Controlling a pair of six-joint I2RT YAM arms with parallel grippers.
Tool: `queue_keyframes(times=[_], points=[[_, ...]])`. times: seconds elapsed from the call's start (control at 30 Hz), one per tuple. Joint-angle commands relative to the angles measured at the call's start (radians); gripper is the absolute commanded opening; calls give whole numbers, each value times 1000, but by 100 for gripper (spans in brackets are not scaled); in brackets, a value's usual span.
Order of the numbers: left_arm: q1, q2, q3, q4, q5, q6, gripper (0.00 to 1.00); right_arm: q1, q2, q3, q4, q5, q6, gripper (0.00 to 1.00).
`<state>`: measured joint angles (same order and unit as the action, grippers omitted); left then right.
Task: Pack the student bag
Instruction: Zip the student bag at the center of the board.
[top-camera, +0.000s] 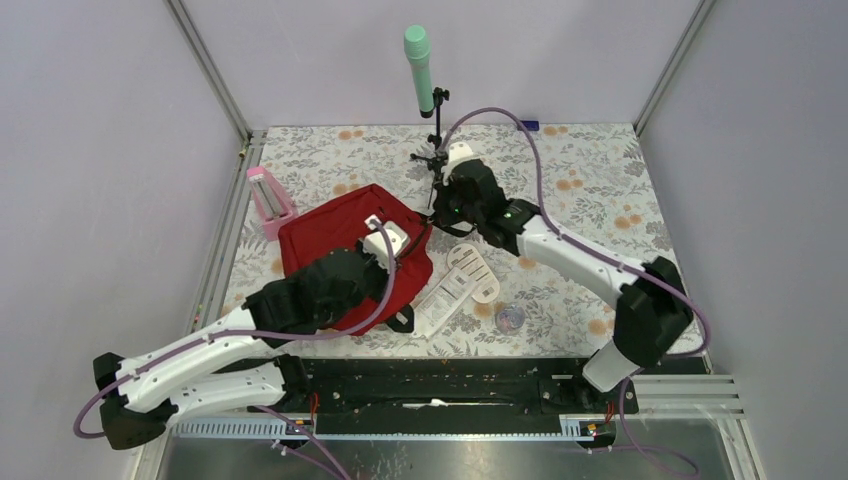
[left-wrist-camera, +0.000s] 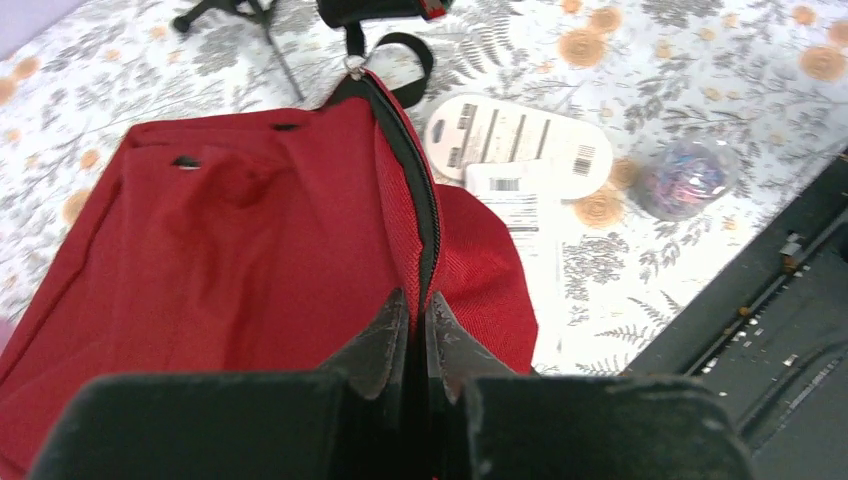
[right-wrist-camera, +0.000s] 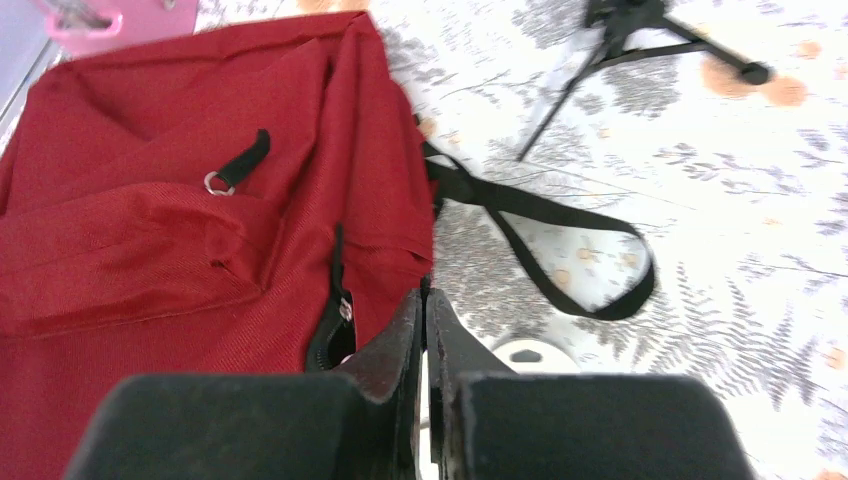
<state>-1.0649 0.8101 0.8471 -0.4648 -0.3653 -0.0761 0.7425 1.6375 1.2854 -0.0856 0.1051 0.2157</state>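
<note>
Observed: student bag (top-camera: 318, 238) on the worktop (top-camera: 590, 170), left of centre. The left hand (left-wrist-camera: 418, 305) has its fingers together over the bag's black zipper (a grip on it cannot be confirmed). The right hand (right-wrist-camera: 424, 300) has its fingers together at the bag's edge, beside a loose strap (right-wrist-camera: 560, 225).

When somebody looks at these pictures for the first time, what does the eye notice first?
The large red fabric backpack lies left of centre on the flowered table, the left gripper and right gripper closed at its edges. Behind it, a mint-green cylinder stands upright on a small black tripod.
</note>
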Motion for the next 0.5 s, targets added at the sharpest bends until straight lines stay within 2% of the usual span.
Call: queue_keyframes(times=[0.0, 0.03, 0.07, 0.1, 0.13, 0.17, 0.23, 0.3, 0.47], points=[[-7, 72, 95, 154, 271, 51, 0, -74, -138, -71, -19, 229, -71, 0], [-7, 96, 95, 164, 329, 54, 0, -75, -163, -95, -21, 239, -68, 3], [-7, 125, 96, 169, 390, 55, 0, -74, -185, -122, -25, 248, -73, 12], [-7, 156, 100, 170, 445, 55, 6, -74, -204, -148, -31, 266, -75, 23], [-7, 187, 105, 162, 500, 55, 20, -75, -220, -173, -40, 290, -78, 36], [-7, 221, 112, 149, 545, 53, 40, -74, -235, -197, -49, 320, -81, 49], [-9, 279, 126, 119, 615, 31, 68, -75, -265, -236, -70, 370, -88, 67], [-9, 306, 125, 108, 649, 8, 78, -74, -297, -264, -92, 401, -98, 77], [-7, 234, 95, 187, 606, -10, 91, -75, -379, -289, -108, 383, -107, 88]])
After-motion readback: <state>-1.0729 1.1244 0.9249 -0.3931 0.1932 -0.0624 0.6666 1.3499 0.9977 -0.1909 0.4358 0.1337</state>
